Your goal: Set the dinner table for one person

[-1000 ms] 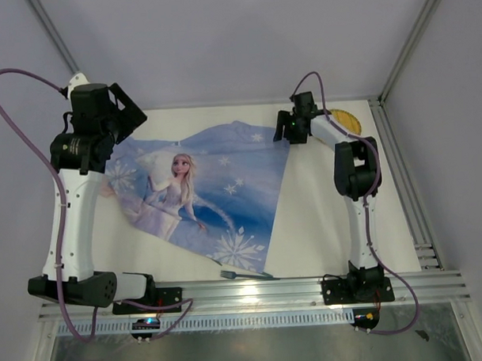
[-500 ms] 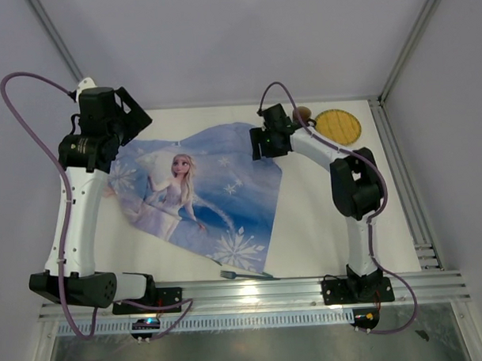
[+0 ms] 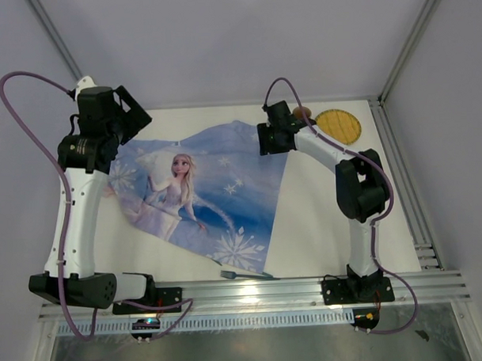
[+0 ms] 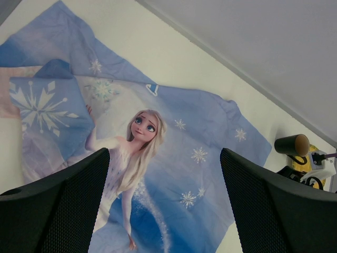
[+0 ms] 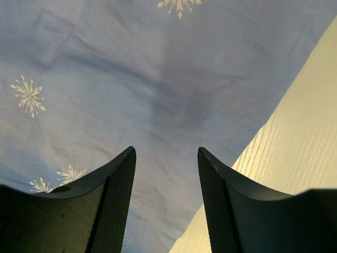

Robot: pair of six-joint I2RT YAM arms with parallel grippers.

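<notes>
The white dinner table (image 3: pixel 321 217) carries a blue Elsa-printed cloth (image 3: pixel 202 190), spread crooked with its left part folded over; it also shows in the left wrist view (image 4: pixel 174 158) and the right wrist view (image 5: pixel 131 79). My right gripper (image 3: pixel 269 140) hangs open just above the cloth's far right corner, near its edge (image 5: pixel 166 158). My left gripper (image 3: pixel 132 113) is open and empty, raised above the cloth's far left side (image 4: pixel 166 200). A yellow plate (image 3: pixel 337 125) lies at the far right. A brown cup (image 4: pixel 291 144) stands beside it. A fork (image 3: pixel 243 274) lies at the near edge.
Silver aluminium rails (image 3: pixel 408 190) frame the table at right and front. Grey walls (image 3: pixel 220 46) close in the far side. The right arm's cable and parts (image 4: pixel 316 168) sit by the plate.
My right gripper swung left from beside the plate to over the cloth's far right corner, then eased slightly back right. The left arm shifted a little.
</notes>
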